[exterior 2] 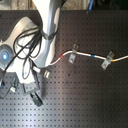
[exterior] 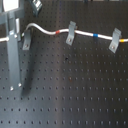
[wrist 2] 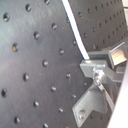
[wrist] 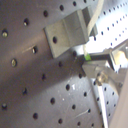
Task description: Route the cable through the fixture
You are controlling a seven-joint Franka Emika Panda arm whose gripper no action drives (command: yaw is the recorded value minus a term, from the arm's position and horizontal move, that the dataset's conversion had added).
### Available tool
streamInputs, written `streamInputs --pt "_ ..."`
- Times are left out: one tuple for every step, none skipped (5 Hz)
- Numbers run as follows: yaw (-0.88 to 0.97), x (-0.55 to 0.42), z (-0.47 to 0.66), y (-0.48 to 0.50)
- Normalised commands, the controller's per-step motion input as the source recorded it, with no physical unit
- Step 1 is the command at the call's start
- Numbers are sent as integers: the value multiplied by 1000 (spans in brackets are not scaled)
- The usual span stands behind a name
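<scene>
White cable (exterior: 50, 31) running lengthwise across first exterior view, left to right, through slanted clips (exterior: 71, 33) on black tabletop (exterior: 75, 85). Claw (wrist: 97, 62) clenched on cable.

Cable (exterior: 47, 31) end cut off at first exterior view's right edge.

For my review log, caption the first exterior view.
Thin white cable with red and blue bands threads three slanted grey metal clips on a black perforated board.
</scene>
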Motion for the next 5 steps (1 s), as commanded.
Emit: streamInputs --pt "951 12 49 -35" --pt "960 8 62 -36" --pt "957 4 47 -34" --pt "1000 1 45 -19" --pt "1000 -1 39 -13"
